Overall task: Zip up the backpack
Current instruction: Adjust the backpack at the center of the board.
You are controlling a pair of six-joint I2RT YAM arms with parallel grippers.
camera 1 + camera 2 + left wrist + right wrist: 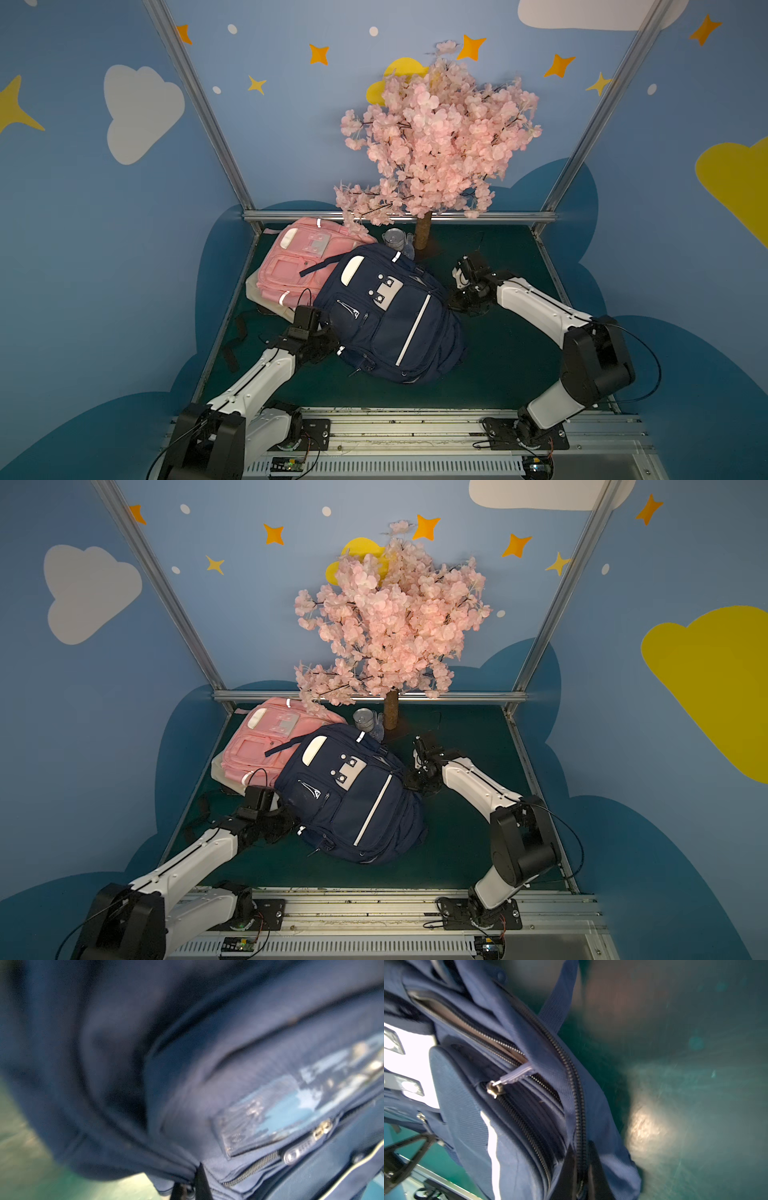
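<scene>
**Desk:** Where do your claws stand?

**Operator:** Nearest me, my left gripper (196, 1169) is clamped tight on a fold of the navy backpack (386, 316), at its near-left edge. Only the left wrist view shows that pinch. In both top views the bag hides the fingertips.

**Desk:** And the other?

**Operator:** My right gripper (581, 1157) is closed too, one finger on each side of a zipper track on the bag's far-right edge. Only the right wrist view shows the gaping compartment beside it, with the slider (495, 1088) and its pale lilac pull tab partway along.

**Desk:** Where's the bag?

**Operator:** It lies front up on the green mat (511, 357), mid-table between my arms. Its top end lies over a corner of the pink backpack (299, 257) behind it. Farther back I see a clear cup (392, 237) just beside the trunk of the blossom tree (436, 129), at the back rail. Those show only from above.
</scene>
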